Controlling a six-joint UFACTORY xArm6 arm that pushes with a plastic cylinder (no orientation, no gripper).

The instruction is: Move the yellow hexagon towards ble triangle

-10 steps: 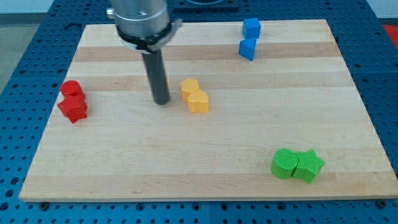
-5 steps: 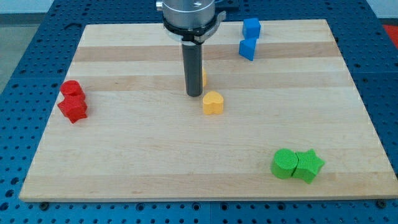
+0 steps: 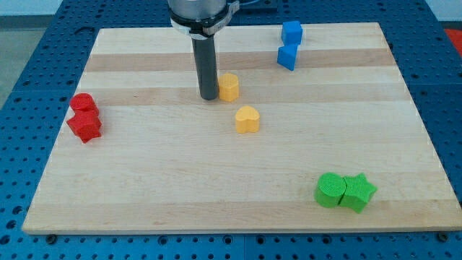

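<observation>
The yellow hexagon (image 3: 229, 87) sits on the wooden board (image 3: 144, 188) in the upper middle. My tip (image 3: 208, 97) stands just to its left, touching or nearly touching it. Up and to the right are two blue blocks: a blue cube (image 3: 291, 32) at the top and a blue triangle-like block (image 3: 287, 57) just below it. A yellow heart (image 3: 247, 119) lies below and right of the hexagon, apart from it.
A red cylinder (image 3: 83, 103) and a red star (image 3: 85, 126) sit together at the view's left. A green cylinder (image 3: 330, 191) and a green star (image 3: 358, 193) sit together at the bottom right.
My tip swept right through the yellow pair, then came back left. The hexagon moved up and right, the heart moved right, and the two now lie apart.
</observation>
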